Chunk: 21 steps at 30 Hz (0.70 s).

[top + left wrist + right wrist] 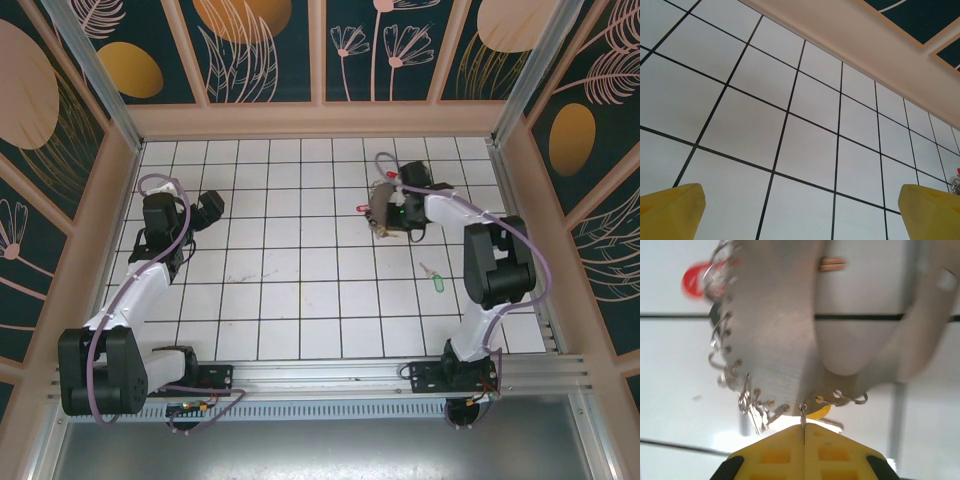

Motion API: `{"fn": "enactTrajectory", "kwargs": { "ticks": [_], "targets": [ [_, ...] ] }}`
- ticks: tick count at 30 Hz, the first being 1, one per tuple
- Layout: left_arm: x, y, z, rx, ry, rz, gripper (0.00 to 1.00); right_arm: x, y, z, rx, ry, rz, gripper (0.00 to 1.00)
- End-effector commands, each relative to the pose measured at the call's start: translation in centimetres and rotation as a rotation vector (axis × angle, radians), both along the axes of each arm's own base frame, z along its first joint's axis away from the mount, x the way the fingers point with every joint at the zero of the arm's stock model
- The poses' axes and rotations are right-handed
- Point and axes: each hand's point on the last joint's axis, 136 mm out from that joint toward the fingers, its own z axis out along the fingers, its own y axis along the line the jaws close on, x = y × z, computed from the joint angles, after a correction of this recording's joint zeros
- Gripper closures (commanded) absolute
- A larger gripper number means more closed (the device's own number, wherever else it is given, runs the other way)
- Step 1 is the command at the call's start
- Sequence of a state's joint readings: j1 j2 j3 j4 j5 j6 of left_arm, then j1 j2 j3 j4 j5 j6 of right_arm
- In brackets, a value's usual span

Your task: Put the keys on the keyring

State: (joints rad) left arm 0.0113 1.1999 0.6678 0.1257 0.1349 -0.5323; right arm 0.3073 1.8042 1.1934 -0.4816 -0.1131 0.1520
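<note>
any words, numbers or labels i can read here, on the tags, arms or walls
None can be read.
red tag: blurred, no lettering made out.
green tag: too small to tell.
keyring: no print shows.
wall panels: leaf and flower patterns, no words.

keyring [381, 207]: brownish-grey band, curled, far-right tiles | close up: grey strip, holes along its edge, small wire rings through them | lower-edge ring pinched in right gripper [804, 432] | red tag [696, 279] at upper left, blurred | yellow tag [821, 411] at lower edge | green key [438, 284] flat on floor, well apart
</note>
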Motion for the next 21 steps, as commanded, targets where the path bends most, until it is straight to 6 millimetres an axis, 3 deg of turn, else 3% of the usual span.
{"fn": "enactTrajectory", "kwargs": {
  "ticks": [1, 6, 12, 16, 19, 21],
  "targets": [
    [0.4, -0.5, 0.4, -0.024, -0.006, -0.023, 0.01, -2.1, 5.0, 0.1, 0.042, 0.007, 0.007, 1.0],
    [0.3, -1.0, 0.4, -0.046, -0.013, -0.041, 0.01, -5.6, 11.7, -0.2, 0.031, 0.001, 0.062, 1.0],
    [-0.1, -1.3, 1.1, -0.059, -0.047, -0.056, 0.01, -8.7, 17.8, -0.8, 0.035, 0.013, 0.152, 0.99],
    [-0.2, -1.6, 1.1, -0.068, -0.045, -0.07, 0.01, -10.9, 18.5, -1.1, -0.016, 0.047, 0.22, 0.92],
    [-0.3, -1.8, 1.3, -0.077, -0.051, -0.081, 0.01, -13.0, 18.2, 0.0, 0.005, 0.068, 0.267, 0.77],
    [-0.3, -1.9, 1.3, -0.081, -0.054, -0.087, 0.01, -14.2, 17.7, 1.2, 0.04, 0.069, 0.28, 0.74]
  ]
}}
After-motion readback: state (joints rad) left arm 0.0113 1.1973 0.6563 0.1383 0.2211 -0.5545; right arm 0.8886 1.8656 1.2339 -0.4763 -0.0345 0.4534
